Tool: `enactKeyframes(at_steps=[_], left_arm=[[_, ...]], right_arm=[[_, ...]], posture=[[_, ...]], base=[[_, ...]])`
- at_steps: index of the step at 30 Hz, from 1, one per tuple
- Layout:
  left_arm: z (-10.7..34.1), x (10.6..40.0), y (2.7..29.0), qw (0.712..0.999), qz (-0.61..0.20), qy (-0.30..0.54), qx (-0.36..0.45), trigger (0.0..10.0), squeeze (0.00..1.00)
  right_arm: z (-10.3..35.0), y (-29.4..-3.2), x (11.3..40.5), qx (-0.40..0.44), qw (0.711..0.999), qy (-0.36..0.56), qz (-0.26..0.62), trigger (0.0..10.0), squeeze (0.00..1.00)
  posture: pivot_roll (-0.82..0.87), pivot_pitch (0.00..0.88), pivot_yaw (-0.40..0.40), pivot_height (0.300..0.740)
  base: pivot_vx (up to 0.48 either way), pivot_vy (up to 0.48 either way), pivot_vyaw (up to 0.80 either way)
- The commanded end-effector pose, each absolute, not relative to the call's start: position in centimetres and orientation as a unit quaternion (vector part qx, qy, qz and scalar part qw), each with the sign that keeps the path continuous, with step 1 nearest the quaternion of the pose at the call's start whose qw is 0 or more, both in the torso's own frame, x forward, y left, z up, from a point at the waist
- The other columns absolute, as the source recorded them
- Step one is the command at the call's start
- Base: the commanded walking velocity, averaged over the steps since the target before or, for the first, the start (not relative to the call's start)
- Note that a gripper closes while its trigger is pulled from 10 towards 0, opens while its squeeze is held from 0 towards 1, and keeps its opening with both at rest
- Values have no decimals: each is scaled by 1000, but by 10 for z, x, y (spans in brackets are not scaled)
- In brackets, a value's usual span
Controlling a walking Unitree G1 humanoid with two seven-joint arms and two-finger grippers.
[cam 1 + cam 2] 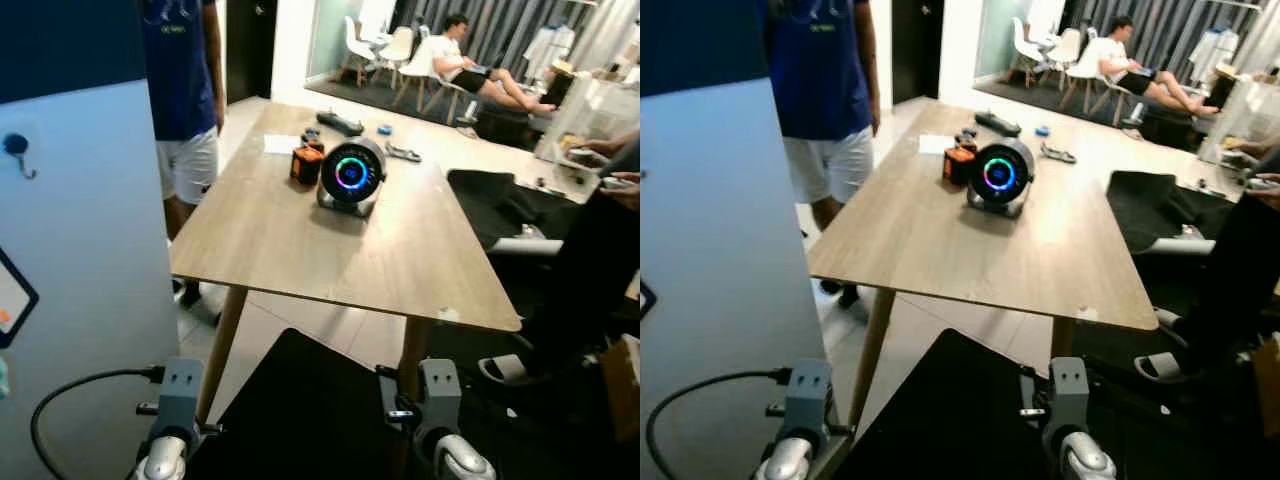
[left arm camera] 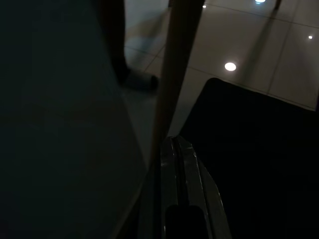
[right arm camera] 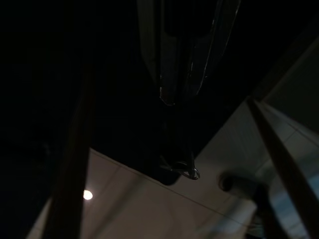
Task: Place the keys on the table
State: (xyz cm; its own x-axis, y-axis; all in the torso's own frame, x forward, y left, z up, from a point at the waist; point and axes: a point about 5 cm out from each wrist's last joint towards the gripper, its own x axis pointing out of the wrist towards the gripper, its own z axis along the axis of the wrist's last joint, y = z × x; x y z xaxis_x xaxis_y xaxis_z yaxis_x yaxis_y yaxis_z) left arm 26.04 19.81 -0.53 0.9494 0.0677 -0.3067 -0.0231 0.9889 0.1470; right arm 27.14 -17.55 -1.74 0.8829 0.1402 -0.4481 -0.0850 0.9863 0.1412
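The table [image 1: 300, 240] is seen ahead of the robot, well beyond both grippers, which are hung low beneath its near edge. The left gripper [image 2: 175, 149] is shown in the dark left wrist view with its fingers pressed together and nothing between them; a table leg [image 2: 174, 74] stands just past the tips, over a tiled floor [image 2: 239, 45]. The right gripper [image 3: 177, 99] is seen in the right wrist view with its fingers closed on the keys [image 3: 182, 169], whose ring dangles below the tips. On the tabletop, far from the jaws, a round speaker [image 1: 352, 173] with a glowing ring is set beside an orange box [image 1: 306, 163]. A person [image 1: 185, 90] in a blue shirt stands at the table's left side.
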Motion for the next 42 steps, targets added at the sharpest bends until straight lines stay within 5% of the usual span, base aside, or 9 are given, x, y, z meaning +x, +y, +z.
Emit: enactKeyframes(at_steps=[1,23,42], left_arm=[[-6,260,195,986,18,154,66,10000,0],[-4,262,198,987,27,151,56,10000,0],[4,269,206,988,8,141,68,10000,0]], right_arm=[[-20,-180,269,56,967,242,51,10000,0],[-20,-178,269,55,967,241,55,10000,0],[-25,-167,263,63,968,237,58,10000,0]], posture=[[103,32,-88,740],[104,29,-80,740],[130,32,-11,740]], base=[[0,0,-531],[0,0,-534],[0,0,0]])
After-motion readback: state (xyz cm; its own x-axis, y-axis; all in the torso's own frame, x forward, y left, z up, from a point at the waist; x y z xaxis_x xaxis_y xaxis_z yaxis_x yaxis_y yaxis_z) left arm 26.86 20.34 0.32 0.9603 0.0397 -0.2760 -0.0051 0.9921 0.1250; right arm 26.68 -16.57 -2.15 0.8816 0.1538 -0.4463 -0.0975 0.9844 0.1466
